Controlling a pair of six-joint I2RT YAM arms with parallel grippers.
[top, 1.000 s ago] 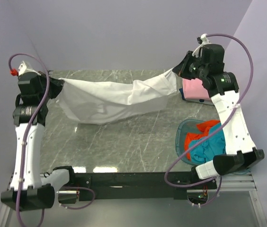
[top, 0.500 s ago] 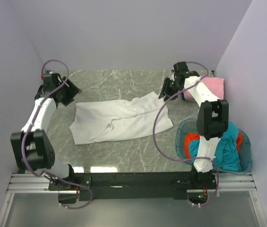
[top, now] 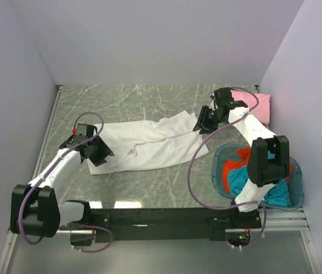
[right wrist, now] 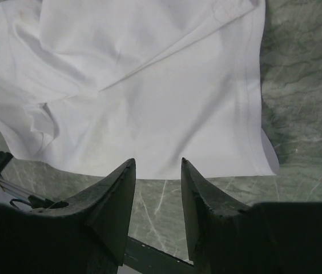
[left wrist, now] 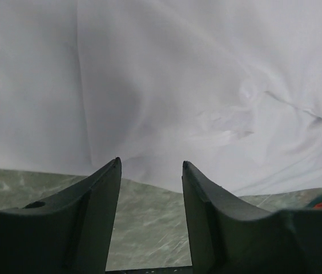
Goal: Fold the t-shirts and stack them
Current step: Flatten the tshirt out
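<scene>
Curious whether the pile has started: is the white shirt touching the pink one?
Apart. In the top view the white shirt ends at the right gripper, with bare table before the pink shirt.

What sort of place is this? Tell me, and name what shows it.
Probably a robotics lab's laundry-folding test cell: a left arm and right arm bolted at a marble-look table, bare walls boxing it in, and a white t-shirt laid out.
</scene>
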